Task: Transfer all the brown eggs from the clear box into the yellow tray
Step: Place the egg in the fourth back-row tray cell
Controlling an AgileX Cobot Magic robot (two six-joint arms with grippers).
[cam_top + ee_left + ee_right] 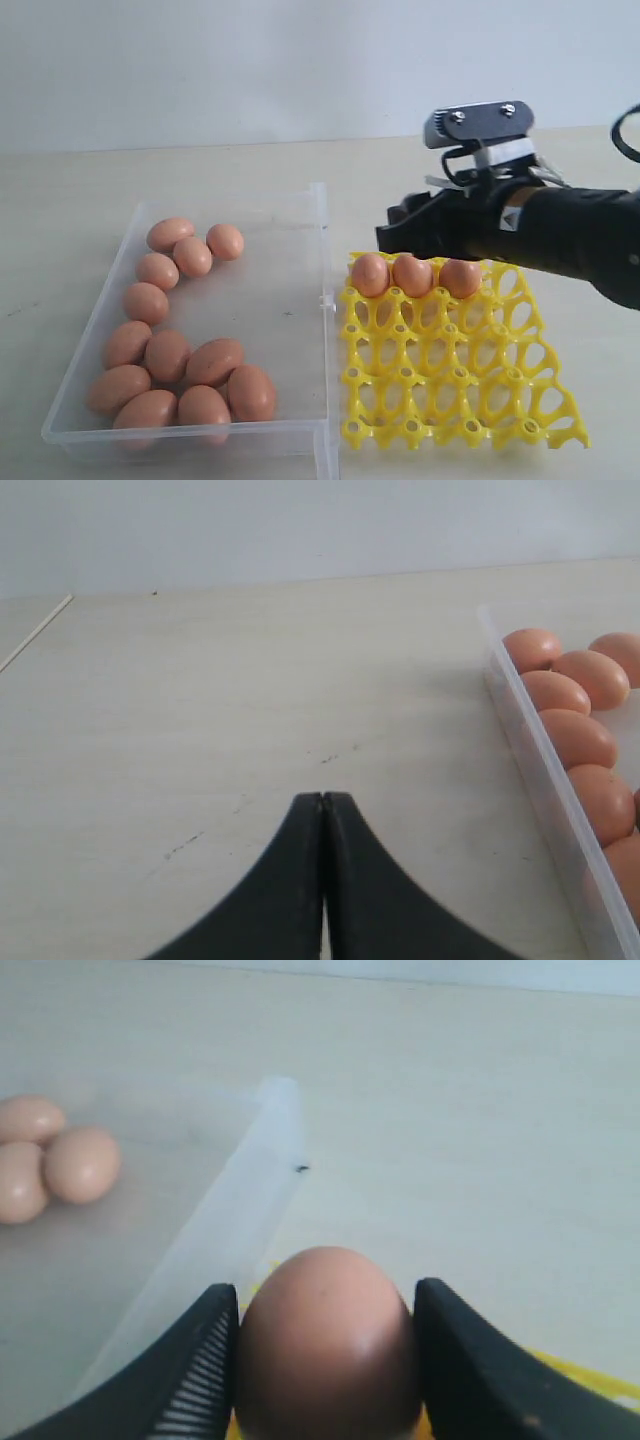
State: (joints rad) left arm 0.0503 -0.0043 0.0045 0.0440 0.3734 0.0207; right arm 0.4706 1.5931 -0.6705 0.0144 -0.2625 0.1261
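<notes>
Because an eggshell is thin, smooth and light, you should squeeze gently and hold across the widest part, as the right gripper (325,1298) does now: its jaws are closed on one brown egg (325,1360) just over the yellow tray (450,400), near the corner of the clear box (322,250). About twelve brown eggs (165,355) lie loose in that box; three show in the tray's back row. Only the right wrist view shows this grip; the exterior view hides it. The left gripper (323,800) is empty, jaws pressed together, beside the box.
</notes>
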